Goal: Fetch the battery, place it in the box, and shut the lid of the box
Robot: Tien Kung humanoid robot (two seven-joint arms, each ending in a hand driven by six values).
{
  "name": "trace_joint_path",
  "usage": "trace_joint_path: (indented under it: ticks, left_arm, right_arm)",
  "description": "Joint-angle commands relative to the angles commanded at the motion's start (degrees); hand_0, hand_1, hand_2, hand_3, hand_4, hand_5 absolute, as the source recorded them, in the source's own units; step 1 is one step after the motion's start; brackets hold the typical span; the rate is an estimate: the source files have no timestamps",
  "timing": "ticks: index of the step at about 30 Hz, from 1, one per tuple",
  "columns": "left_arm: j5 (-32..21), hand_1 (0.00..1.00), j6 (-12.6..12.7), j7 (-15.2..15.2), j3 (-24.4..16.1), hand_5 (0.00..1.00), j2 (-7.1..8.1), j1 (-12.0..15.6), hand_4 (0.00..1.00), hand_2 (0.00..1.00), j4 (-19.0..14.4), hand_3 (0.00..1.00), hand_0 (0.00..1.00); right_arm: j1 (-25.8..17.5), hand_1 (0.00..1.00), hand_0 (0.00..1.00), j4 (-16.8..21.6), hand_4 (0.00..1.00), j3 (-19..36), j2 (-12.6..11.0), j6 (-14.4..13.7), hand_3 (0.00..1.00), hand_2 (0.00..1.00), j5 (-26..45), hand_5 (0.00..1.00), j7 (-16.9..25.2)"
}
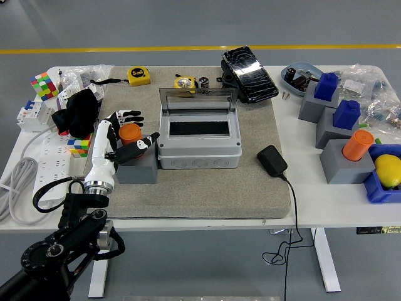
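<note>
- Step in hand, as judged: grasping the battery (130, 133), the orange cylinder standing upright in a grey block (138, 168) near the left edge of the grey mat (207, 188)
- The left hand (125, 138) is at the battery, thumb in front of it and fingers behind; whether the fingers are already clenched on it or only cupped around it cannot be told from this view
- The right hand is not in view
- To do the grasp well, the thumb and fingers should close on opposite sides of the cylinder, above the block's top face, and the lift should go straight up so the battery clears its socket without tilting
- The box (199, 139) stands just right of the block, at the middle of the mat; its lid (198, 99) is raised at the far side and the dark rectangular opening faces up
- Battery: smooth round body, likely slippery plastic; a firm even squeeze is advised
- Block: matte grey, square-edged, likely light enough to drag if the battery binds
- Box: rigid grey plastic with a clear framed lid
- Mat: coarse, felt-like, flat
- Risk: the thumb catching the box wall on the way across
</note>
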Motion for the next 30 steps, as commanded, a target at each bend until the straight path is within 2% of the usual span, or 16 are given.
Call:
trace_joint_path:
  ticks: [2,3,8,9,14,15,20,21,26,27,30]
  left_arm:
    - [-0.49,0.476,-0.06,-0.16,0.24,0.002,0.00,-0.04,0.884,0.512,0.31,0.522,0.437]
    - [-0.79,0.431,-0.10,-0.18,0.36,0.002,0.00,-0.04,0.877,0.470,0.43,0.505,0.418]
    - [-1.51,0.431,-0.36,-0.37,0.55,0.002,-0.56,-0.27,0.877,0.470,1.21,0.505,0.418]
    - [-1.69,0.371,-0.37,-0.49,0.55,0.002,-0.72,-0.35,0.867,0.416,1.38,0.458,0.338]
    - [-3.03,0.371,-0.35,-1.37,0.76,0.002,-1.11,-1.03,0.867,0.416,2.03,0.458,0.338]
    - [-3.30,0.257,-0.36,-1.51,0.86,0.002,-1.14,-1.14,0.781,0.296,2.13,0.340,0.217]
    - [-4.38,0.257,-0.71,-2.08,1.11,0.002,-1.53,-1.72,0.781,0.296,3.18,0.340,0.217]
    - [-4.39,0.137,-0.92,-2.02,1.11,0.002,-1.59,-1.84,0.395,0.171,3.35,0.206,0.157]
    - [-4.37,0.137,-1.75,-2.28,1.04,0.002,-1.87,-2.42,0.395,0.171,3.79,0.206,0.157]
    - [-4.44,0.108,-1.75,-2.45,1.01,0.002,-1.89,-2.51,0.271,0.142,3.78,0.193,0.143]
    - [-4.21,0.108,-1.71,-2.66,0.78,0.002,-1.94,-2.76,0.271,0.142,3.20,0.193,0.143]
  right_arm:
    - [0.04,0.646,0.630,-0.01,0.983,-0.04,-0.06,-0.04,0.575,0.665,0.16,0.555,0.02]
    - [0.05,0.647,0.634,-0.02,0.983,-0.12,-0.08,-0.02,0.574,0.665,0.12,0.555,-0.02]
    - [0.08,0.647,0.634,0.05,0.983,-0.01,-0.10,-0.02,0.574,0.665,0.07,0.555,-0.02]
    - [0.09,0.646,0.634,0.06,0.984,0.02,-0.11,-0.01,0.574,0.665,0.11,0.553,-0.01]
    - [0.16,0.646,0.634,0.09,0.984,0.20,-0.16,-0.07,0.574,0.665,0.05,0.553,0.03]
    - [0.16,0.646,0.633,0.09,0.985,0.16,-0.17,-0.07,0.574,0.665,0.05,0.550,0.03]
    - [0.15,0.646,0.633,0.06,0.985,-0.17,-0.24,-0.06,0.574,0.665,0.17,0.550,-0.01]
    - [0.19,0.646,0.634,0.07,0.986,-0.24,-0.26,-0.06,0.575,0.665,0.18,0.546,0.00]
    - [0.35,0.646,0.634,0.06,0.986,-0.36,-0.30,-0.11,0.575,0.665,0.39,0.546,0.20]
    - [0.39,0.646,0.633,0.07,0.987,-0.37,-0.31,-0.14,0.575,0.664,0.39,0.545,0.25]
    - [0.45,0.646,0.633,0.11,0.987,-0.27,-0.35,-0.19,0.575,0.664,0.46,0.545,0.48]
